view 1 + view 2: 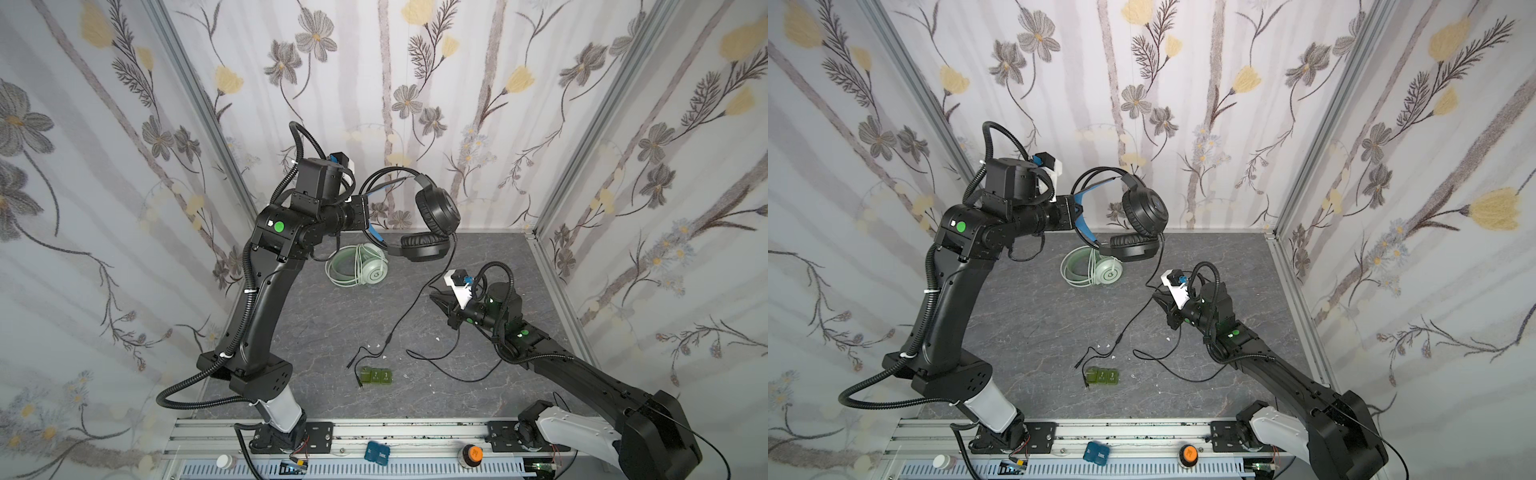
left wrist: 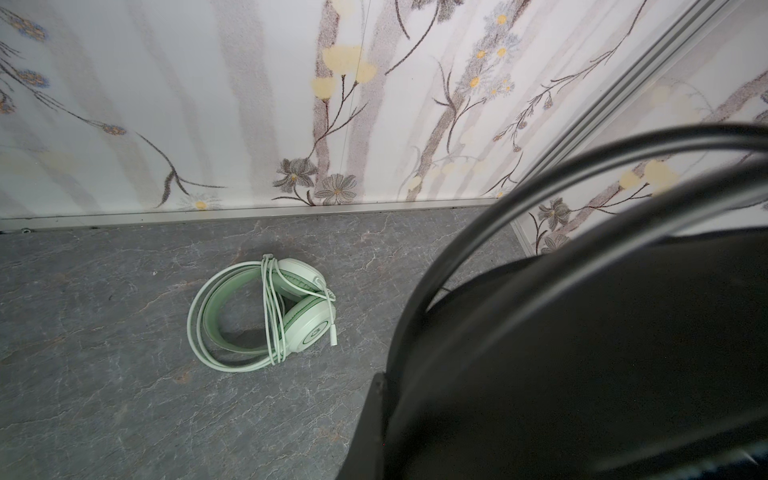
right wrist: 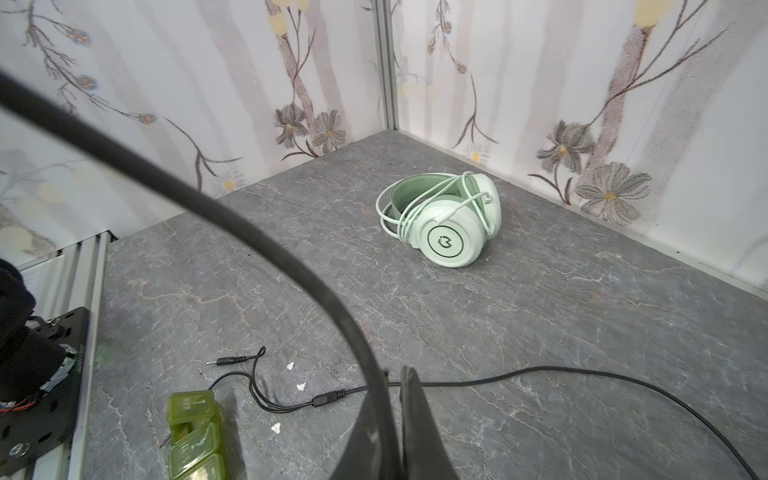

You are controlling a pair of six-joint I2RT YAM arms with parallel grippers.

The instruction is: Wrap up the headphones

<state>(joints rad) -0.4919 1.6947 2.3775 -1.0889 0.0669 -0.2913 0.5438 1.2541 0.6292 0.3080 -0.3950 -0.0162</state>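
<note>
Above far edge of grey marbled table, black headset up in air, headband clamped in pressed-together left gripper. Below, flat on table near far edge, mint green headset, white cable wound round. Toward right edge, right gripper pinching black cable; slack trailing to plugs beside green pill box near front edge, white crumbs close by.

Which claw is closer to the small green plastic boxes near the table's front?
Right. The right claw is well above the table, pinching the thin black cable behind the small green plastic boxes; the left claw is raised farther back, holding the black over-ear headset.
</note>
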